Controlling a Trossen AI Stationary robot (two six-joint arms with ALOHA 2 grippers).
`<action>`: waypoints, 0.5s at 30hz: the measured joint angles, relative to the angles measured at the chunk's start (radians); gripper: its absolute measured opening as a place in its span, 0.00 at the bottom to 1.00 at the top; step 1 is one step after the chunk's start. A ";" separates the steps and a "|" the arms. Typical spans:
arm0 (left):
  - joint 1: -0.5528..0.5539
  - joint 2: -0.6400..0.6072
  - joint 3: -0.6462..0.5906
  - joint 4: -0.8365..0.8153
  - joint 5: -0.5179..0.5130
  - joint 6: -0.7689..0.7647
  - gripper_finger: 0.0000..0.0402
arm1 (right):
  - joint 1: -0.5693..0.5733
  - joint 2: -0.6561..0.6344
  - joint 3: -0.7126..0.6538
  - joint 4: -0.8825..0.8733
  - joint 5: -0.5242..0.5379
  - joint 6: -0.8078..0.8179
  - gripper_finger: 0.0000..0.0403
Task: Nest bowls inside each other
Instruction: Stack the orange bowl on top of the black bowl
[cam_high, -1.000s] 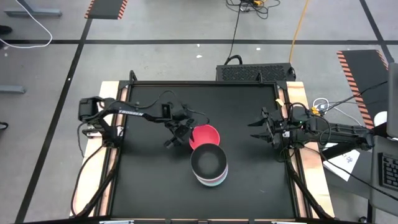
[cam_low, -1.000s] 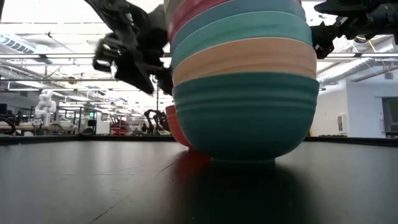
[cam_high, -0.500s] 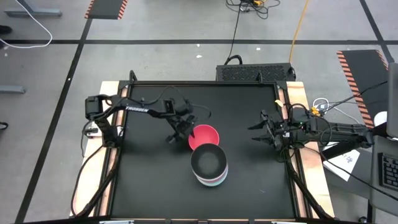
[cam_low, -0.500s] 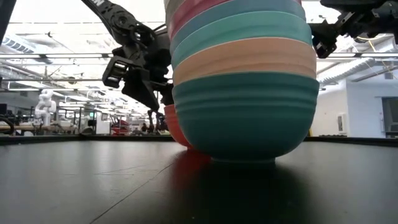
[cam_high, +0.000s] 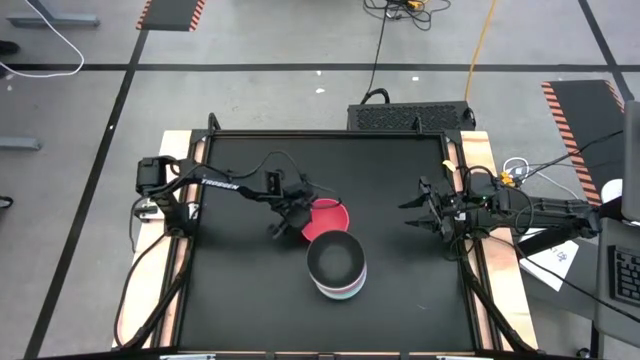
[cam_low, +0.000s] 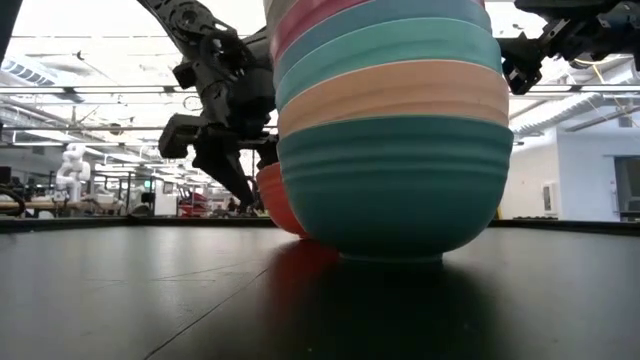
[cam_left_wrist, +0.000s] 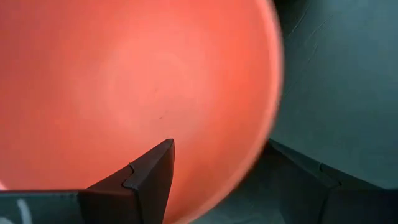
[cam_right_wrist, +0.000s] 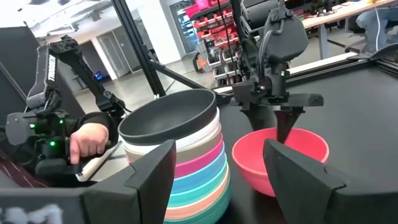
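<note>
Apparently upright, red bowl mouth-up, left claw straddling rim.

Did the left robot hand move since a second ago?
Yes. In the high view the left gripper slid toward the stack of bowls and dropped lower, so its open fingers now straddle the red bowl's rim.

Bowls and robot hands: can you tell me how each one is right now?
Red bowl: upright on the table, alone, touching the stack, left gripper's fingers straddling its rim.
Stack of bowls: nested upright, black bowl on top, cyan at the bottom.
Left gripper: open, lowered at the red bowl's rim, one finger inside it.
Right gripper: open, empty, waiting at the table's right edge.
</note>
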 joint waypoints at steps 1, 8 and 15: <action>0.001 0.000 0.000 -0.003 -0.020 0.001 0.61 | 0.000 0.000 0.000 0.000 0.000 0.004 0.58; 0.001 0.000 0.000 -0.042 -0.140 0.029 0.61 | 0.000 0.000 0.000 -0.019 0.000 0.020 0.58; -0.033 0.000 0.000 -0.029 -0.135 0.079 0.52 | 0.000 0.000 0.000 -0.043 0.001 0.020 0.58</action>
